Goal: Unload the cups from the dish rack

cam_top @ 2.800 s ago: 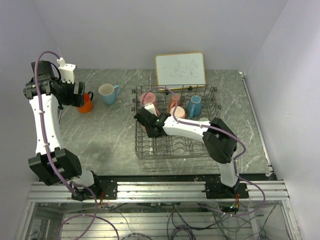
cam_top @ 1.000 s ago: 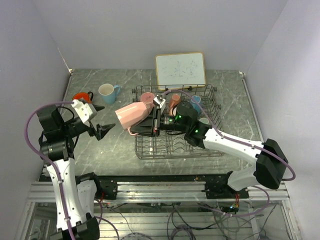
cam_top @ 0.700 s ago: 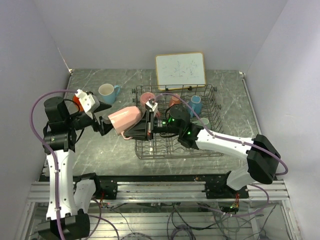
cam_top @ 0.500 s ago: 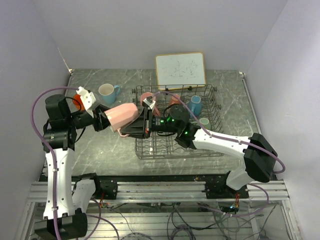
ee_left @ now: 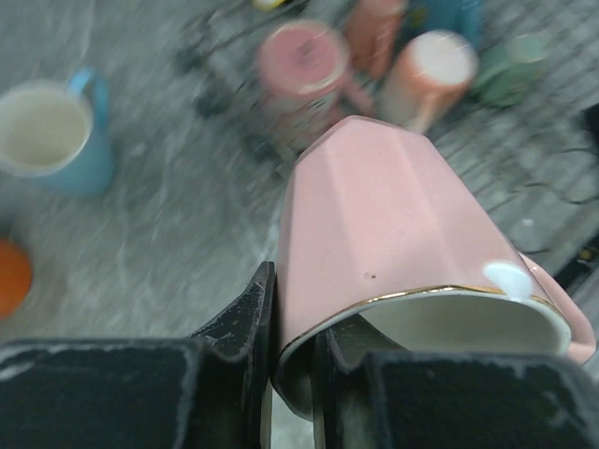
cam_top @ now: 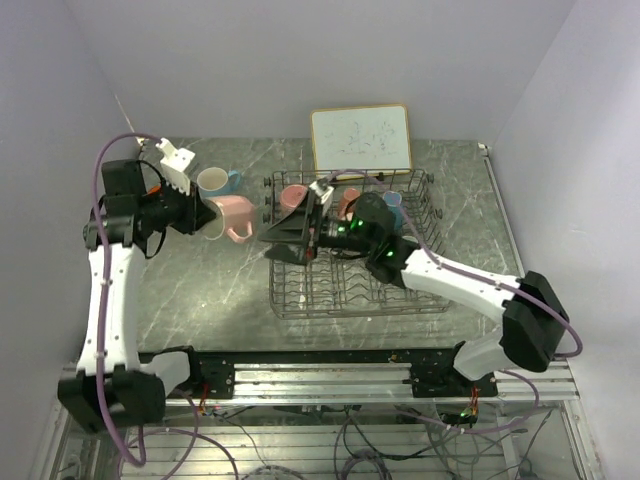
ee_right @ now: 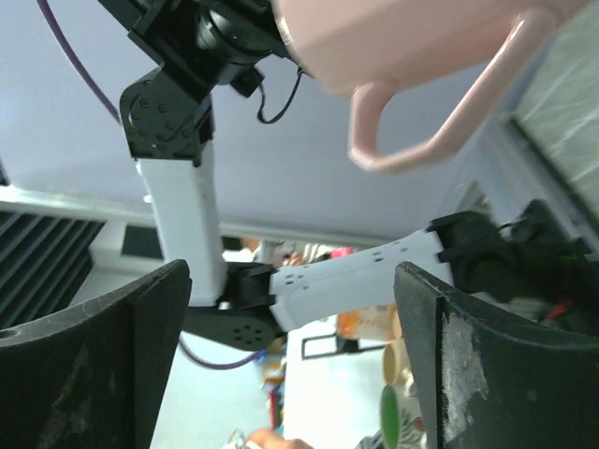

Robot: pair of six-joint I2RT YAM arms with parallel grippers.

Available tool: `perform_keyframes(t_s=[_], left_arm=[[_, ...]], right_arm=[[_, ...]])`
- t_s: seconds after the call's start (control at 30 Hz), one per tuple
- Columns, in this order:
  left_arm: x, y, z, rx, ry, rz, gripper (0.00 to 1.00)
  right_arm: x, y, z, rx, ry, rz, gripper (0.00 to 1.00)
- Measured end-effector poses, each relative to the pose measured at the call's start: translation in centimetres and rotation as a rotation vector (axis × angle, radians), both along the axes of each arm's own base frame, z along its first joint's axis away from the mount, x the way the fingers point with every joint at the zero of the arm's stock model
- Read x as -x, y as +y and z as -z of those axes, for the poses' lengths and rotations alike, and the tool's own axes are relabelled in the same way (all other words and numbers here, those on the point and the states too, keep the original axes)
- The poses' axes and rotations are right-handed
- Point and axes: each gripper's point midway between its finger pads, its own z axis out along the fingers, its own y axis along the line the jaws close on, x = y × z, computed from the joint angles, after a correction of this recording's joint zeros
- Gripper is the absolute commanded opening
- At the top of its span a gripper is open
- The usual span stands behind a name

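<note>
Pink mug [cam_top: 232, 215] hangs over the desk [cam_top: 210, 290], left of the dish rack [cam_top: 350, 302], rim pinched by the jaws of the left gripper [cam_top: 203, 215]. The right gripper [cam_top: 285, 240] has its jaws spread wide and empty.

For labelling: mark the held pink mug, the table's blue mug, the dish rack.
pink mug [ee_left: 374, 215], left wrist view, side.
blue mug [cam_top: 213, 181], top view, cream inside.
dish rack [cam_top: 350, 313], top view, near rim.

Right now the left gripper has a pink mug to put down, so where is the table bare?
Bare table lies on the near side of the pink mug, between the left arm and the dish rack. Crowded: the far-left corner by the blue mug, and the rack's left edge, where the open right gripper hangs.
</note>
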Motion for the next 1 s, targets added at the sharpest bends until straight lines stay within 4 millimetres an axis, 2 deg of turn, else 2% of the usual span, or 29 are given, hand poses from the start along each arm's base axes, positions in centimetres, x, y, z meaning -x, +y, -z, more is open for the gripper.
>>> perform_keyframes(t_s=[0.07,0.2,0.33,0.43,0.63,0.77,0.87,1.0], left_arm=[[-1.3,2.0,2.8,-0.079,0.100,-0.093,0.07],[-2.3,5.6,7.8,-0.249,0.267,-0.221,0.07],[-3.2,8.7,11.6,-0.413,0.400,-0.298,0.07],[-3.9,10.2,13.6,-0.500,0.457,-0.324,0.07],[-5.1,10.9,16.9,-0.600,0.532,-0.309,0.07],[-6.2,11.2,18.4,-0.635,0.562,-0.297,0.07],[-7.5,11.5,18.9,-0.650,0.560,-0.300,0.07],[-8.9,11.6,19.1,-0.650,0.533,-0.305,0.07]], right_arm=[[-2.2,-1.7,0.5,0.056,-0.019,0.077,0.94],[-5.8,-6.1,1.8,0.207,-0.060,0.248,0.94],[-7.6,-9.1,2.4,0.375,-0.112,0.362,0.93],[-8.3,-11.0,3.2,0.488,-0.149,0.419,0.92],[-9.6,-15.4,6.8,0.777,-0.197,0.514,0.91],[-9.9,-18.3,8.7,0.950,-0.246,0.550,0.90],[-9.8,-19.4,9.6,1.026,-0.277,0.543,0.89],[-10.1,-20.0,10.7,1.090,-0.309,0.520,0.89]])
